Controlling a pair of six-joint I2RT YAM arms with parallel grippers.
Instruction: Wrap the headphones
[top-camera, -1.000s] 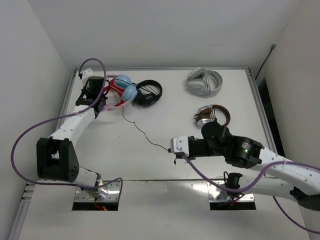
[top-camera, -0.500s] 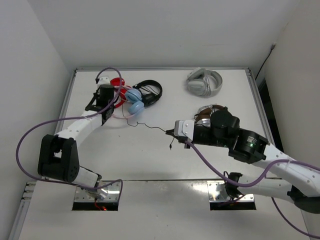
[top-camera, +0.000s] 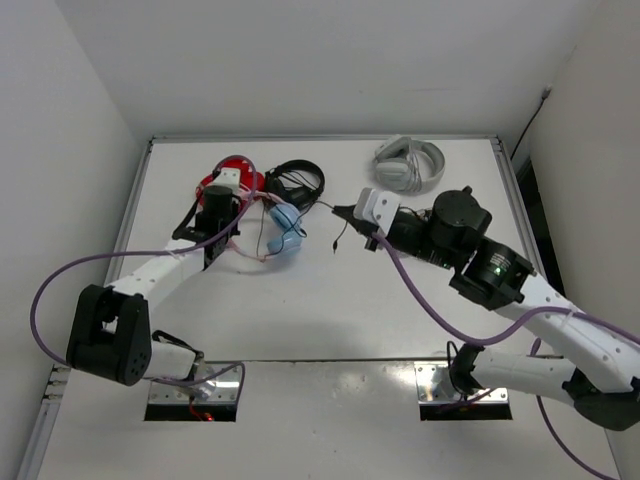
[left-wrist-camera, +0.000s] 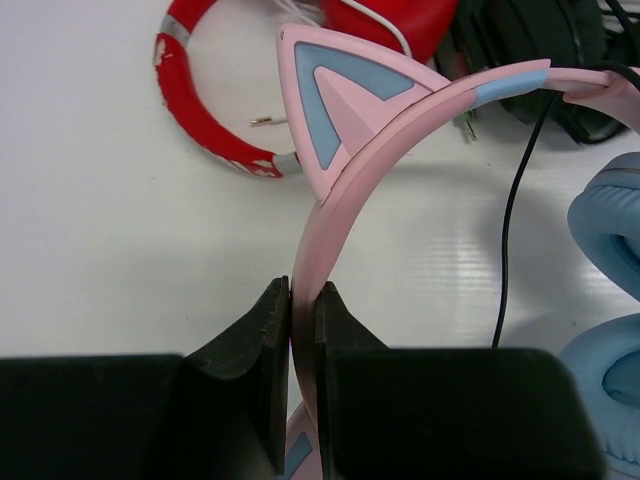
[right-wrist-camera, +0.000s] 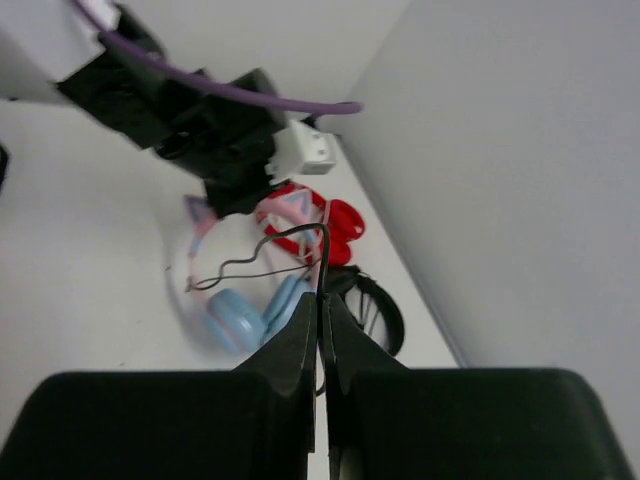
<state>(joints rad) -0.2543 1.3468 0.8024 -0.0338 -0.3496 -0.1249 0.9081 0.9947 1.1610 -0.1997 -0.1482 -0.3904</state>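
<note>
The headphones (top-camera: 287, 230) have a pink cat-ear headband (left-wrist-camera: 345, 120) and light blue ear cups (right-wrist-camera: 232, 318); they sit left of the table's middle, by the red and black pairs. My left gripper (left-wrist-camera: 302, 292) is shut on the pink headband; it also shows in the top view (top-camera: 221, 199). My right gripper (right-wrist-camera: 320, 300) is shut on the thin black cable (right-wrist-camera: 268, 250) and holds it above the table; in the top view (top-camera: 345, 213) it is right of the black pair. The cable (top-camera: 318, 208) runs from the cups to it, and its free end hangs down.
A red pair (top-camera: 222, 177) and a black pair (top-camera: 297, 181) lie at the back left, touching the pink pair. A white pair (top-camera: 408, 165) lies at the back right. The table's raised edges (top-camera: 135, 200) are near the left arm.
My right gripper has carried the cable up and toward the back, and a brown pair is now hidden under the arm. My left gripper has dragged the headphones right and forward.
</note>
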